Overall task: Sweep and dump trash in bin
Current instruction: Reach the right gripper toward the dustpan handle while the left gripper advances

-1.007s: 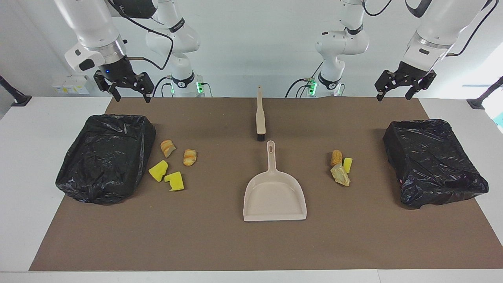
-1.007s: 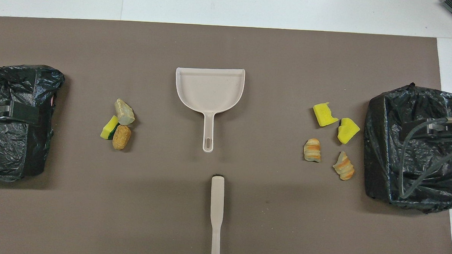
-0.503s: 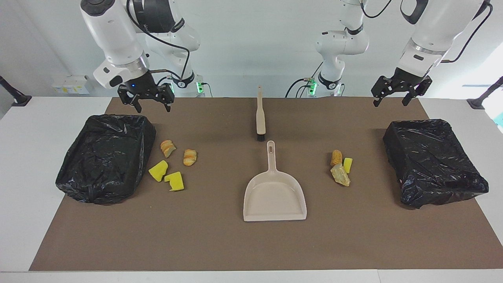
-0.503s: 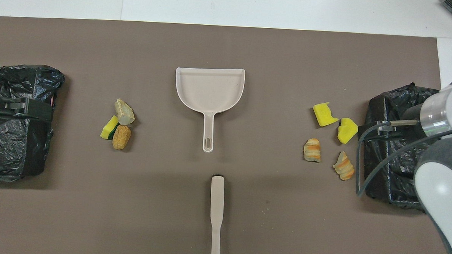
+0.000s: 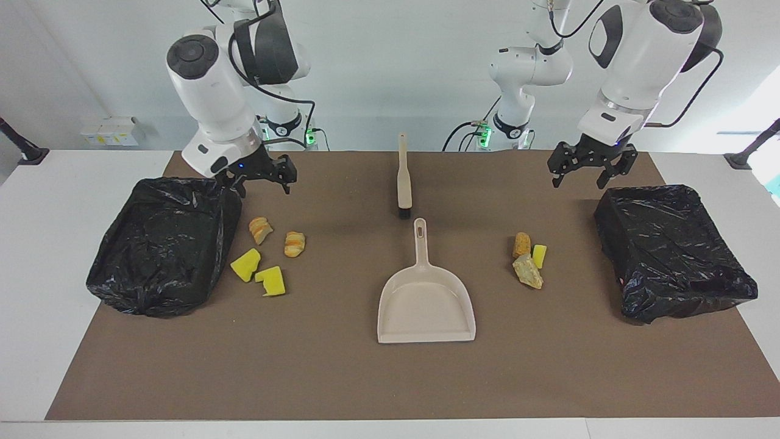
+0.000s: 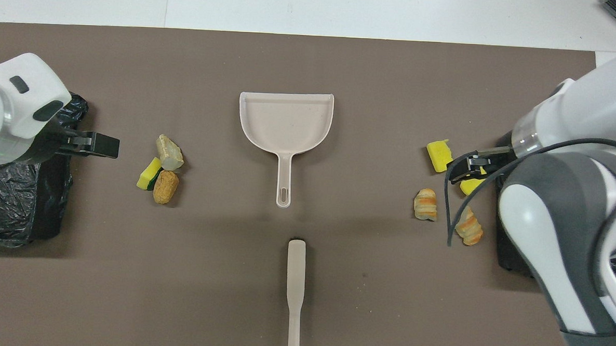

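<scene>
Trash lies in two groups on the brown mat. Toward the right arm's end are two yellow wedges and two tan-orange lumps, beside a black-lined bin. Toward the left arm's end a yellow sponge piece with a green face touches two lumps, with a second bin beside them. My right gripper hangs open over the mat by its bin's edge. My left gripper hangs open over the mat by its bin. Neither holds anything.
A beige dustpan lies mid-mat, its handle pointing toward the robots. A beige brush lies in line with it, nearer to the robots. In the overhead view the right arm covers most of its bin.
Both grippers have come down and inward from over the bins toward the mat's middle, the right one further. Trash, dustpan and brush have not moved.
</scene>
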`<state>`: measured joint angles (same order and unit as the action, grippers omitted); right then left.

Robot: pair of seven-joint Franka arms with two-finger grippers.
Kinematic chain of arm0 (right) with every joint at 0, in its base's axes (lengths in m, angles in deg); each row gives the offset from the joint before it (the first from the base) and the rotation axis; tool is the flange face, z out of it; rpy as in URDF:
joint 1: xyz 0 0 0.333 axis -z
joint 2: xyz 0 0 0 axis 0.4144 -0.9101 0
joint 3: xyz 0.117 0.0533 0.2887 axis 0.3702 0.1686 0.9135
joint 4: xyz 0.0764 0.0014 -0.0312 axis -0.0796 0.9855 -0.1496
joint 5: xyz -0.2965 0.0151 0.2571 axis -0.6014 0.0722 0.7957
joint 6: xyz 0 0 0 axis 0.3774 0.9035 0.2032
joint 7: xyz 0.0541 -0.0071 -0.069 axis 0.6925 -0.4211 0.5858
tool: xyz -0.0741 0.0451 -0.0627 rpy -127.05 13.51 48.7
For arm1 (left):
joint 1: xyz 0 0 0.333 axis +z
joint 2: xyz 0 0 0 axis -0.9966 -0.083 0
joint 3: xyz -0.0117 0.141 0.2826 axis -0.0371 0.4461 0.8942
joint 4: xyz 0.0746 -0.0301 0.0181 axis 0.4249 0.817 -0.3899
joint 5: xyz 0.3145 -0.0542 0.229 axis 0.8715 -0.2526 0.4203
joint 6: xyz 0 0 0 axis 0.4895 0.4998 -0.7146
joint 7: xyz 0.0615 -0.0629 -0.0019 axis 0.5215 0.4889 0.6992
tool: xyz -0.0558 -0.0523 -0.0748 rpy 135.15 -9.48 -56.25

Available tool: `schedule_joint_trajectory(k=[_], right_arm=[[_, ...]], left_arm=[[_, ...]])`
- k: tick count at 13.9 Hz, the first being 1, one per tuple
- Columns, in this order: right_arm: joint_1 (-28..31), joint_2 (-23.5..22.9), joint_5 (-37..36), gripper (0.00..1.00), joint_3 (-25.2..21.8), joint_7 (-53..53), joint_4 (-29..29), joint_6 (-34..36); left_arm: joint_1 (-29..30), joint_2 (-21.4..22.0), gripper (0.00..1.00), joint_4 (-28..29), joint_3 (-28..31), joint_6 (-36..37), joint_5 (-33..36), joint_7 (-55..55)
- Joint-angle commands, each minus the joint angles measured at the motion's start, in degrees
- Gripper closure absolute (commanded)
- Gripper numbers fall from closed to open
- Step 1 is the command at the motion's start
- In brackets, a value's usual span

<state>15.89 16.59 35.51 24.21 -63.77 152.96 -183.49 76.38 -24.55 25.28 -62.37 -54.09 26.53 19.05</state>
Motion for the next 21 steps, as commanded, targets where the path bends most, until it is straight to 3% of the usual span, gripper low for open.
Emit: schedule_joint_trajectory(k=[1, 6, 10, 15, 18, 21], right_arm=[[-2.4, -4.6, 0.9, 0.0, 0.0, -2.8, -4.3, -0.9], [-7.2, -9.8, 2.5, 0.0, 0.0, -8.8, -4.6, -8.8], [-10.8, -12.9, 3.4, 0.0, 0.0, -14.6, -4.8, -14.2], [-14.0, -17.3, 4.8, 0.0, 0.4, -19.6, -6.5, -18.8], [-17.2, -23.6, 4.8, 0.0, 0.8, -25.9, -14.0, -18.9], [-20.0, -27.4, 4.8, 0.0, 0.8, -29.7, -17.8, -20.7]], left_arm=[[-2.1, -0.7, 0.0, 0.8, 0.7, -2.3, -0.2, 0.2], [-5.1, -1.5, 0.0, 1.8, 0.6, -0.7, -0.2, 0.5], [-10.7, 7.7, 0.0, 15.0, 0.6, 3.4, -0.4, 5.2], [-18.4, 24.0, 0.0, 34.8, 0.6, 2.1, -5.2, 5.4], [-22.8, 26.7, 0.0, 38.1, 0.6, 1.4, -6.4, 8.0], [-27.9, 26.6, 0.0, 41.6, 0.6, -6.8, -6.7, 14.8]])
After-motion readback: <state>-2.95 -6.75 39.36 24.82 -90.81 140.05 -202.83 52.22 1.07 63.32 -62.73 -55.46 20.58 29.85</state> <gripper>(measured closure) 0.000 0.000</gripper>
